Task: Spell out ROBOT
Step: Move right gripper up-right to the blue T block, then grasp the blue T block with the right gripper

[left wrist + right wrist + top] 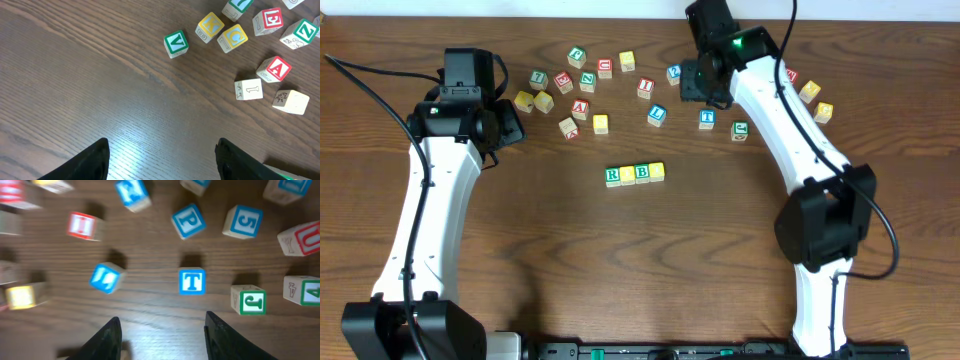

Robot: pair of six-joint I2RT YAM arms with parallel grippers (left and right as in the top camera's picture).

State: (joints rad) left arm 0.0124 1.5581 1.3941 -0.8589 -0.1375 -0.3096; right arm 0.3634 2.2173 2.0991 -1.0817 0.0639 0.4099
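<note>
Overhead: the row (635,174) reads R, yellow, B, yellow, and its long axis runs side to side on the desk (620,260). The T block (707,118) lies beyond the row's right end, well apart from it. The right gripper (692,85) is farther out.

Left wrist: the left gripper (162,160) is spread and empty.

Right wrist: the right gripper (162,332) is partly open and holds nothing. The T block (192,281) lies letter-up and square-on; being a cube, it has no long axis. It sits off-centre to the right, so center over it before descending.
</note>
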